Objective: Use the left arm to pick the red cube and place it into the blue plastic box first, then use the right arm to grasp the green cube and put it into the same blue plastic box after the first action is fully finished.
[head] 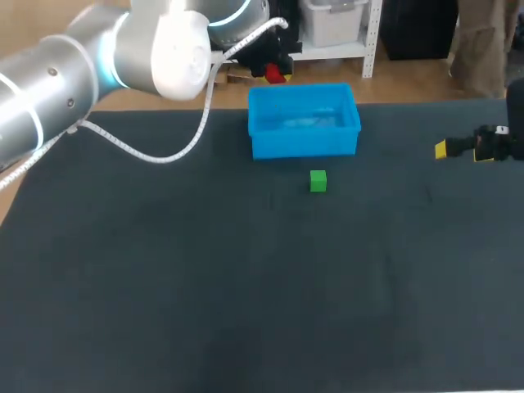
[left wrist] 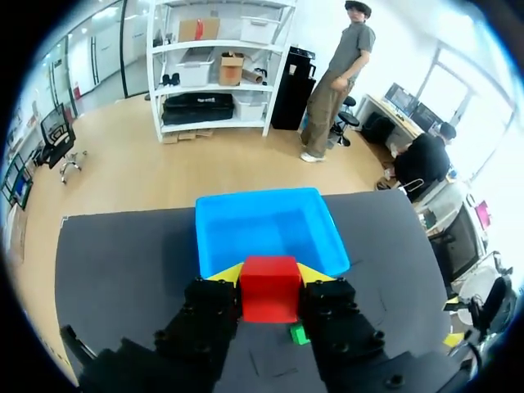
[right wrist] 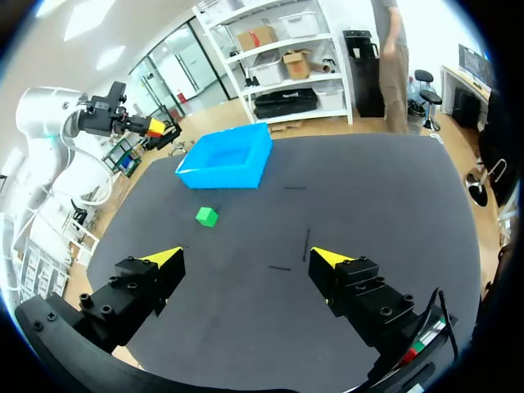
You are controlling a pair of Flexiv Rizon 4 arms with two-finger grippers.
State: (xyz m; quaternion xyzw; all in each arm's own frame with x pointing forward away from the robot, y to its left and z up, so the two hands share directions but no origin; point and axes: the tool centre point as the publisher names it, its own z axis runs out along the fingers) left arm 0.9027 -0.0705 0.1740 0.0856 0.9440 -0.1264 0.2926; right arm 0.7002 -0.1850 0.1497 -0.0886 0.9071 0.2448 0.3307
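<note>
My left gripper (left wrist: 269, 275) is shut on the red cube (left wrist: 268, 288) and holds it high above the table, short of the blue plastic box (left wrist: 268, 229). In the head view the red cube (head: 275, 74) shows behind the box (head: 304, 120), by the left arm. From the right wrist, the left gripper (right wrist: 155, 127) with the red cube (right wrist: 154, 128) hangs in the air beyond the box (right wrist: 227, 157). The green cube (head: 318, 181) lies on the mat just in front of the box; it also shows as the green cube (right wrist: 207, 216) and the green cube (left wrist: 300, 333). My right gripper (right wrist: 246, 258) stands open at the table's right side, seen as the right gripper (head: 458, 148).
The dark mat (head: 205, 278) covers the whole table. The left arm's white cable (head: 155, 155) droops over the mat's far left part.
</note>
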